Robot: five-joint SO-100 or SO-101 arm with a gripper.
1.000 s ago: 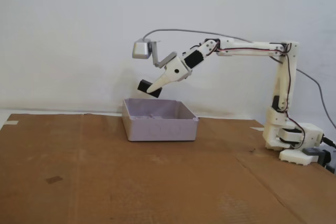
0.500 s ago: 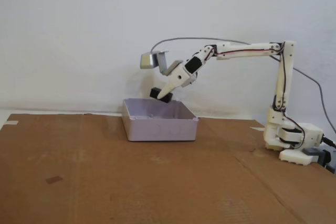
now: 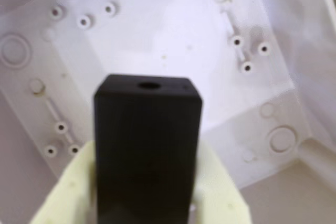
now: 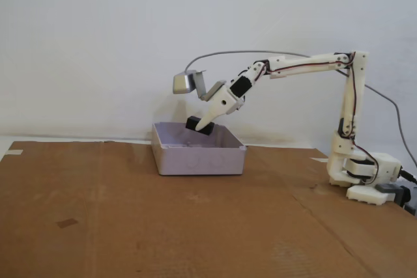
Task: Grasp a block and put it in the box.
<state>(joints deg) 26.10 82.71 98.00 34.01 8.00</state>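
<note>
Above the box (image 4: 199, 159), gripper (image 4: 201, 124) pinching the block (image 3: 148, 145); released from this height, block may bounce or tip out.

brown cardboard sheet (image 4: 130, 226) | white wall (image 4: 78, 43) behind | grey cable (image 4: 391, 105)

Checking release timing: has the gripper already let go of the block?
No. In the wrist view the block sits clamped between the pale fingers of the gripper, above the box floor.
</note>
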